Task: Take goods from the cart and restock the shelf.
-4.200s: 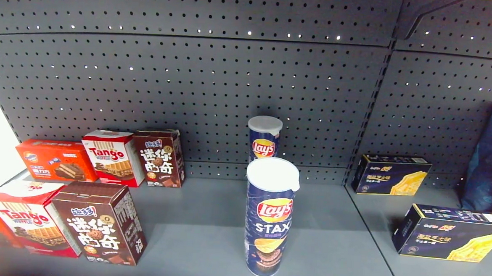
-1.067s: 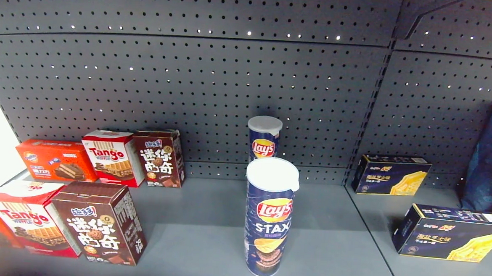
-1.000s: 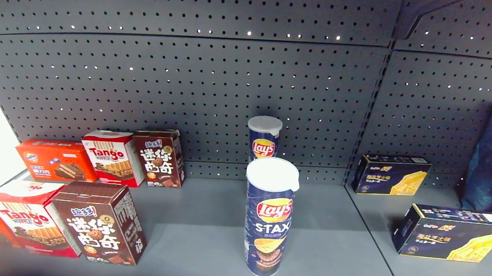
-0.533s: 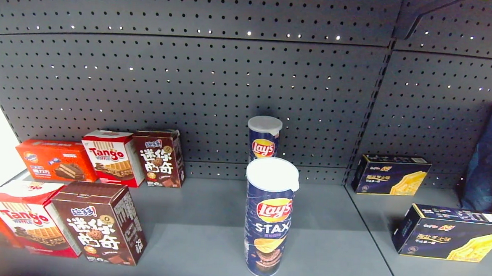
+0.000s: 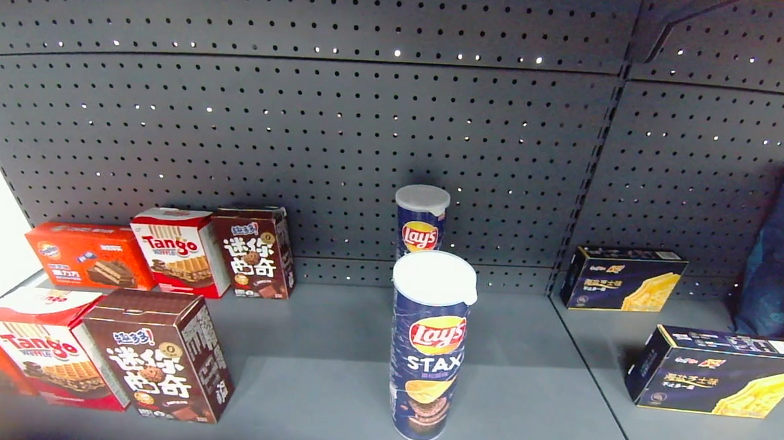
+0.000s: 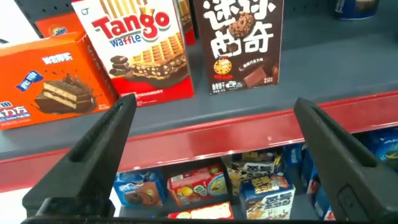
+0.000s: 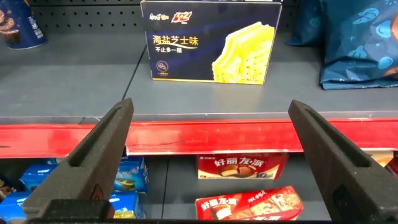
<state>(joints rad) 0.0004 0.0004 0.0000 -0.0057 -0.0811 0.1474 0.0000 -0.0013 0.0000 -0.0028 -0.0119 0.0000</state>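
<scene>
left tool (image 6: 214, 104), right tool (image 7: 211, 107) spread wide, apparently before shelf (image 5: 317, 363)

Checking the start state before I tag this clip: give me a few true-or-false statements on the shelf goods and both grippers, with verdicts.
1. The front can and rear can stand upright on the shelf. True.
2. One gripper holds a box. False: the left gripper and right gripper both have open, empty jaws.
3. Nothing lies right of the cans. False: navy boxes lie there.
4. A brown box stands at the shelf front, left of the cans. True.
5. More goods sit on a tier below the shelf's red edge. True.
</scene>
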